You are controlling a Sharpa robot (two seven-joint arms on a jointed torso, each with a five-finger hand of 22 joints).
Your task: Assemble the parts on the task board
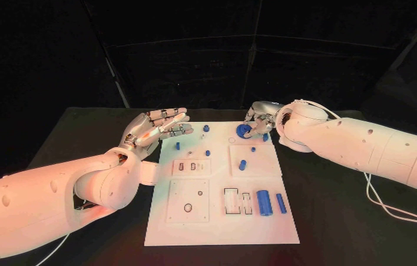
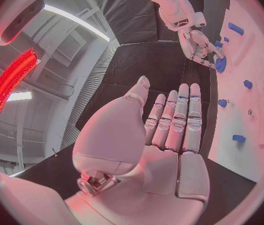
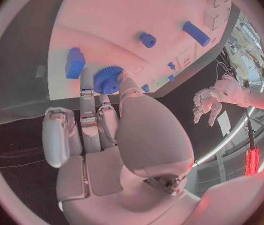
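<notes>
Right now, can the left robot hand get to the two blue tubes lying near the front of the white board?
Probably yes. The left robot hand is open, holds nothing and hovers by the task board's far left edge. The two blue tubes lie uncovered at the front right, and nothing stands between. It would have to pull back and across.

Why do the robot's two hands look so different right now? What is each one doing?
The right hand pinches a blue gear at the board's far edge; the left hand holds nothing. The right hand's fingers curl around the gear, as the right wrist view shows; the left hand's fingers are stretched flat and straight. The right hand is over the board; the left hand hovers beside the board's left edge. Both are silver hands on white arms.
</notes>
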